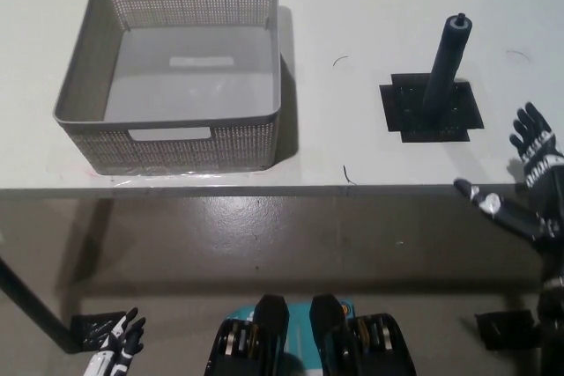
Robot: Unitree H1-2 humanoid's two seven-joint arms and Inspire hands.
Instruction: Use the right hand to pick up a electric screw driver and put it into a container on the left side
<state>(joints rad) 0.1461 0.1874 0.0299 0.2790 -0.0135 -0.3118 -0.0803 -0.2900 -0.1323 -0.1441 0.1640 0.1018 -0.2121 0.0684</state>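
Note:
The electric screwdriver (445,63) is a dark grey cylinder standing upright on a black square pad (431,110) at the right of the white table. My black right hand (531,184) hangs open at the table's front right edge, right of and below the pad, not touching the screwdriver. The grey perforated basket (84,85) sits at the left of the table with nothing inside. My white left hand (115,351) rests low at the bottom left, only partly in view.
The table's front edge (264,189) runs across the middle of the picture, with grey floor below it. A dark table leg (31,305) slants at the lower left. Bare tabletop lies between basket and pad.

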